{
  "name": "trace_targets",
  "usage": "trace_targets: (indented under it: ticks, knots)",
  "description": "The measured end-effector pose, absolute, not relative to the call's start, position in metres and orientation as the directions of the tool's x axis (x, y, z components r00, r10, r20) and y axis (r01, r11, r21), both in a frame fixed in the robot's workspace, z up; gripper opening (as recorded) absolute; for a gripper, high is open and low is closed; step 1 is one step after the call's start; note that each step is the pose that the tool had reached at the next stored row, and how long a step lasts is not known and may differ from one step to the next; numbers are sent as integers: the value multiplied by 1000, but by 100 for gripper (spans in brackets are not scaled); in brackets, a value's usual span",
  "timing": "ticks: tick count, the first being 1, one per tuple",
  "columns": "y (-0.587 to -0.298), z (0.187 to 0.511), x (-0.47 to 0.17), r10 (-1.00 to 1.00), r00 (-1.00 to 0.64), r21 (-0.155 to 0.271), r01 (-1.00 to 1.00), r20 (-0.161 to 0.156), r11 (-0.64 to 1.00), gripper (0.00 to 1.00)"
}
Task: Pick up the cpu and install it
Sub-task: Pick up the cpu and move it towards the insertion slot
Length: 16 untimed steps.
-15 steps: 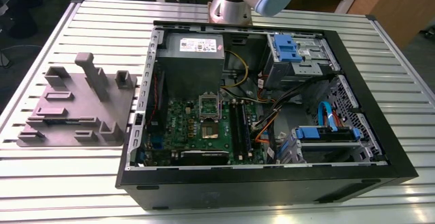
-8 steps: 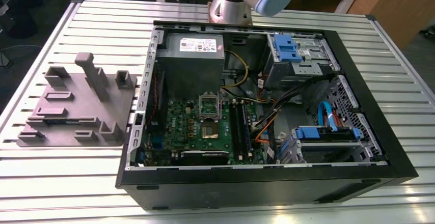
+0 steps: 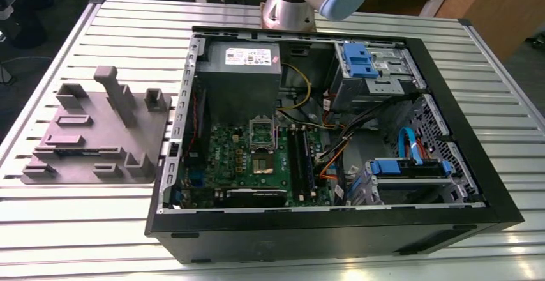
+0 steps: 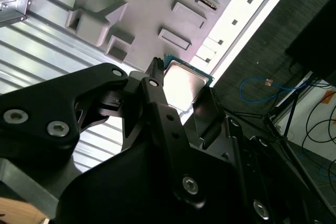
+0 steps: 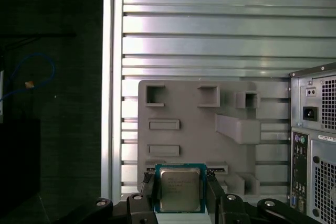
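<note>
Cpu: the cpu [image 5: 180, 184] is sitting up in the air between the gripper's fingers, not touching anything below. Its shiny metal top is facing the camera in the first wrist view.
Fingers: the two black fingers [image 5: 148, 190] are pinching the cpu, one on each of two opposite edges. Both wrist views are showing this.
Gripper: the gripper [image 5: 180, 195] is hanging high over the table [image 5: 210, 24], above the grey plate [image 5: 184, 103] with the upright blocks.
Arm: the arm [image 3: 290, 6] is reaching in from the far side of the table in the exterior view.
Computer: the open computer case [image 3: 477, 191] is lying just beside the plate, on the exterior view's right. The green motherboard [image 3: 230, 166] is lying flat inside it, with the socket [image 3: 262, 159] near its middle.
How it will handle: the cpu is looking small, thin, light and stiff. The smooth metal is probably slippery, and the hidden underside is likely easy to hurt.
Where to hold: the thin side edges are looking like the safest place, gripped at their middles so the chip is staying level.
</note>
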State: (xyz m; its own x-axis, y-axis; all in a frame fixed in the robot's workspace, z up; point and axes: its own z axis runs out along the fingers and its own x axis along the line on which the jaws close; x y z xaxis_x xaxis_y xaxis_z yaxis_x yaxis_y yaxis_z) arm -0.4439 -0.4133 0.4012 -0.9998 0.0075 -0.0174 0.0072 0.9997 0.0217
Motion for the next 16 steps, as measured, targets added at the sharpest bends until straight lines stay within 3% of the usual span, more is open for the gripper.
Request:
trace_targets:
  ticks: [16]
  knots:
    - [-413, 401, -440, 8, -1000, 22, 7, -17, 1000, 47]
